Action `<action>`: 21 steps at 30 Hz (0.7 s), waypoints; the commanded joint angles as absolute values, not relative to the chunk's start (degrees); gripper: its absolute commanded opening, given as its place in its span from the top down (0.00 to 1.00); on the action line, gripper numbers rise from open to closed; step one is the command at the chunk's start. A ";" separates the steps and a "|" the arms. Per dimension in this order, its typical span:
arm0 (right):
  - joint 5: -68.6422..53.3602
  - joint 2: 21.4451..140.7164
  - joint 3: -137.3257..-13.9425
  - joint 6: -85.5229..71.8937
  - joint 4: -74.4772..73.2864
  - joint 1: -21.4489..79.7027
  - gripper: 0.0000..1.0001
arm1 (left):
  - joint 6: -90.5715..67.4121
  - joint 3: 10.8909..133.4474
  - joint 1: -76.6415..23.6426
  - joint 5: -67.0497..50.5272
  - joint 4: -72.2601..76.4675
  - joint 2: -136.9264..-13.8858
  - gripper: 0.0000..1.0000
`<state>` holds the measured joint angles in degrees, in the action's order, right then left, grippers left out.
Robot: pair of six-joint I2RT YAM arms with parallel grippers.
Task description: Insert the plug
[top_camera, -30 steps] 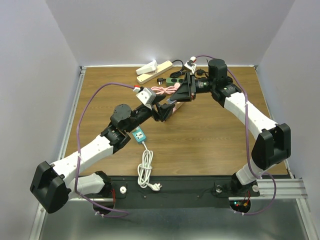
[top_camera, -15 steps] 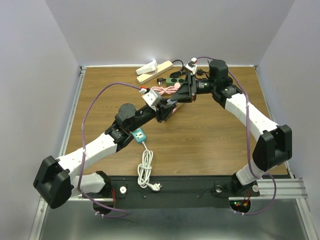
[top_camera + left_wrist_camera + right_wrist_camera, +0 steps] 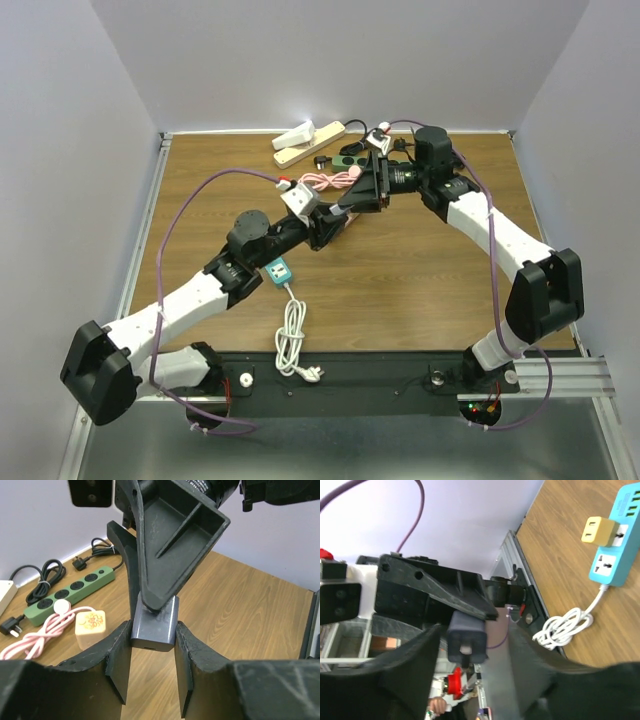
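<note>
A dark grey plug block is clamped between the fingers of my left gripper, held above the table's middle. My right gripper meets it from the far side. One of its fingers rests on top of the plug. In the right wrist view the plug shows its pin between the right gripper's spread fingers, with a gap on one side. A teal power strip lies near the left arm, and also shows in the right wrist view with a yellow adapter plugged in.
The teal strip's coiled white cable runs to the near edge. A green power strip and a cream power strip lie at the back. A pink cable with a cream plug lies near the green strip.
The left arm has dipped slightly. Both grippers stay together at the plug above the table's middle.
</note>
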<state>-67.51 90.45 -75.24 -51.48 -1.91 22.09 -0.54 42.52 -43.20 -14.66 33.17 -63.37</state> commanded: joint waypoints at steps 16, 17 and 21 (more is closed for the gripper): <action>-41.79 94.47 -75.48 -28.19 -9.63 24.16 0.19 | -16.07 43.67 -42.02 8.16 2.49 -52.82 1.00; -34.44 96.74 -78.89 -25.17 -15.76 27.65 0.19 | -19.13 45.68 -40.97 10.78 -3.11 -53.08 1.00; -30.68 101.41 -82.08 -21.45 -17.32 31.63 0.20 | -25.20 49.82 -39.03 14.23 -13.34 -51.60 1.00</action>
<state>-39.83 98.72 -78.06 -29.89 -11.90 27.11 -16.73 43.48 -40.64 6.55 -2.37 -54.50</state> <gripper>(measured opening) 0.808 0.444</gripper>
